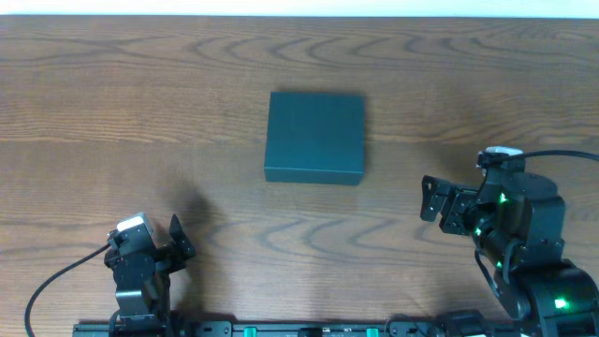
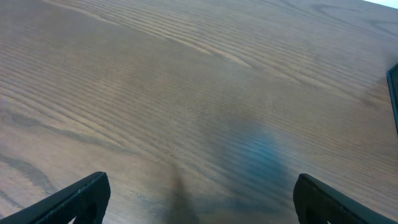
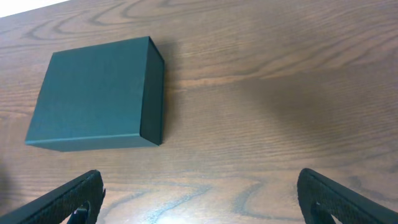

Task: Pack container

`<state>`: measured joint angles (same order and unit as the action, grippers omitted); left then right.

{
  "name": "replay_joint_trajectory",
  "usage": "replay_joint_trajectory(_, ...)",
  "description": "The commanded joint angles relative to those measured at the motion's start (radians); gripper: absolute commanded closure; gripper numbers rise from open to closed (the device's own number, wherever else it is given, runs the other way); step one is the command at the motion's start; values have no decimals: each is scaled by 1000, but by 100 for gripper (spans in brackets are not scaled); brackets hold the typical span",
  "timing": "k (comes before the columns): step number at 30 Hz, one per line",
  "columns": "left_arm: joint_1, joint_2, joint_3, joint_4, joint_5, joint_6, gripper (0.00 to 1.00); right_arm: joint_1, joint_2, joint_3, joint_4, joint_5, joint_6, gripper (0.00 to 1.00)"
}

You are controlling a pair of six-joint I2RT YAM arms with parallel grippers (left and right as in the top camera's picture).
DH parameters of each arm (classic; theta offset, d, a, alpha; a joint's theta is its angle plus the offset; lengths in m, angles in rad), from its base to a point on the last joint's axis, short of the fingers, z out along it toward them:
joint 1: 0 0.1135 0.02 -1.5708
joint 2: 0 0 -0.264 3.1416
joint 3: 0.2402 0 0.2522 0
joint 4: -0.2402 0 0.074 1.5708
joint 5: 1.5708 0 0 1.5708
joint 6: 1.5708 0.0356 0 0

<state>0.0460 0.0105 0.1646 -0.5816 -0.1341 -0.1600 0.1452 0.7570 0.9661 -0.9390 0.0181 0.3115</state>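
The container (image 1: pixel 314 137) is a dark teal-green square box with its lid shut, flat on the wooden table near the middle. It also shows in the right wrist view (image 3: pixel 96 93) at upper left, and its edge shows at the right border of the left wrist view (image 2: pixel 394 93). My left gripper (image 1: pixel 178 238) is open and empty at the front left, well away from the box; its jaws (image 2: pixel 199 199) frame bare wood. My right gripper (image 1: pixel 429 198) is open and empty to the right of the box, pointing toward it; its jaws (image 3: pixel 199 196) hold nothing.
The wooden table (image 1: pixel 140 112) spreads around the box. A pale wall strip runs along the far edge (image 1: pixel 299 7). A black cable (image 1: pixel 56 281) trails from the left arm at the front left.
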Motion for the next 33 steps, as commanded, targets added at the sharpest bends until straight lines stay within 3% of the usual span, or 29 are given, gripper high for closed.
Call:
replay_joint_trajectory(1, 7, -7, -12, 2, 4, -5, 5, -7, -3, 8, 0, 0, 17, 1)
replay_joint_trajectory(6, 7, -7, -12, 2, 4, -5, 5, -8, -21, 7, -24, 24, -33, 1)
replay_joint_trajectory(9, 7, -7, -12, 2, 4, -5, 5, -26, -125, -41, -21, -5, -184, 1)
replay_joint_trajectory(13, 7, -7, -12, 2, 4, -5, 5, -46, -323, -151, 16, -38, -278, 1)
replay_joint_trajectory(22, 7, -7, -12, 2, 4, -5, 5, -80, -723, -419, 38, -53, -283, 1)
replay_joint_trajectory(33, 7, -7, -12, 2, 4, -5, 5, -80, -751, -616, 37, -53, -212, 1)
